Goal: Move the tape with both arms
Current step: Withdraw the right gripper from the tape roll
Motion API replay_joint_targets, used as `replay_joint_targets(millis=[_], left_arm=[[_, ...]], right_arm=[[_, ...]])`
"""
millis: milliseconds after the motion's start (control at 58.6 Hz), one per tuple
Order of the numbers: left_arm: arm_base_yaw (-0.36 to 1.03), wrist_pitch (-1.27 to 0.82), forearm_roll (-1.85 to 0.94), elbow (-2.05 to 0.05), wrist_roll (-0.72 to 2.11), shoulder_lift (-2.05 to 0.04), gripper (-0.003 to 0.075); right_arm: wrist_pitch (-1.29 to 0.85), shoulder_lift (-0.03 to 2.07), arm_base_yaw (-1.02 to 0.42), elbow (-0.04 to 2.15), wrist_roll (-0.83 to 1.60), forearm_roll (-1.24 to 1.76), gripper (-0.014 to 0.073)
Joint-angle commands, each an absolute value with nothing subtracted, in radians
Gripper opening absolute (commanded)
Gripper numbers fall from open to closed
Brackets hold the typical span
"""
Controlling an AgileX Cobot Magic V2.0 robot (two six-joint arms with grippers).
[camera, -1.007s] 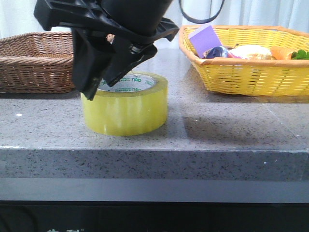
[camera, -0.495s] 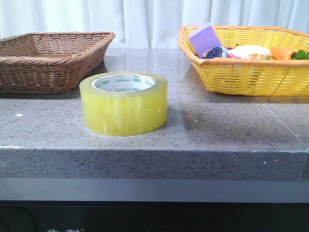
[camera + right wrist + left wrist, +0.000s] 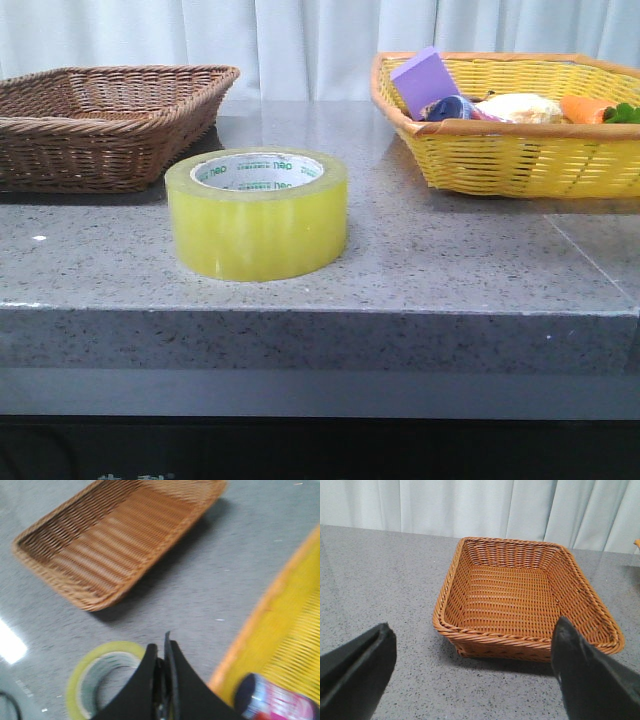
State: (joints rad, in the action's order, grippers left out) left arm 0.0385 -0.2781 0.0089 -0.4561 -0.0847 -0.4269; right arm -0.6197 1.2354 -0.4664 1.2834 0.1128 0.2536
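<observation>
The tape (image 3: 258, 214), a wide yellow roll with a white core and green lettering, lies flat on the grey stone table (image 3: 420, 270) in the front view. No gripper shows in the front view. In the right wrist view the tape (image 3: 95, 680) lies below and beside my right gripper (image 3: 163, 647), whose black fingers are pressed together and hold nothing. In the left wrist view my left gripper (image 3: 472, 640) is wide open and empty, its fingers (image 3: 357, 667) apart above the table in front of the brown basket.
A brown wicker basket (image 3: 100, 120) stands at the back left; it also shows in the left wrist view (image 3: 525, 600) and the right wrist view (image 3: 110, 535). A yellow basket (image 3: 520, 130) holding a purple block, a carrot and other items stands at the back right.
Earlier a black gripper hung over the tape in the front view. It has since left that view. The tape has not moved.
</observation>
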Motion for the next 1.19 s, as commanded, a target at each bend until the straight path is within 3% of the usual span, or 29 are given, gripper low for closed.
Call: replay_joint_targets(millis=[0, 171, 648, 904, 1177], left_arm=[[0.035, -0.204, 0.008, -0.493, -0.087, -0.438, 0.0621], [0.035, -0.204, 0.008, -0.493, -0.087, -0.438, 0.0621], [0.035, -0.204, 0.008, -0.493, -0.087, -0.438, 0.0621], [0.035, -0.222, -0.027, -0.498, -0.087, -0.442, 0.0621], [0.175, -0.502, -0.051, -0.68, -0.087, -0.619, 0.0621]], right_arm=[[-0.529, 1.14, -0.397, 1.254, 0.112, 0.253, -0.0121], [-0.417, 0.985, -0.309, 1.067, 0.112, 0.232, -0.0121], [-0.08, 0.508, -0.305, 0.444, 0.112, 0.208, -0.0121], [-0.013, 0.426, -0.305, 0.375, 0.112, 0.208, -0.0121], [0.047, 0.426, -0.305, 0.375, 0.112, 0.208, -0.0121]])
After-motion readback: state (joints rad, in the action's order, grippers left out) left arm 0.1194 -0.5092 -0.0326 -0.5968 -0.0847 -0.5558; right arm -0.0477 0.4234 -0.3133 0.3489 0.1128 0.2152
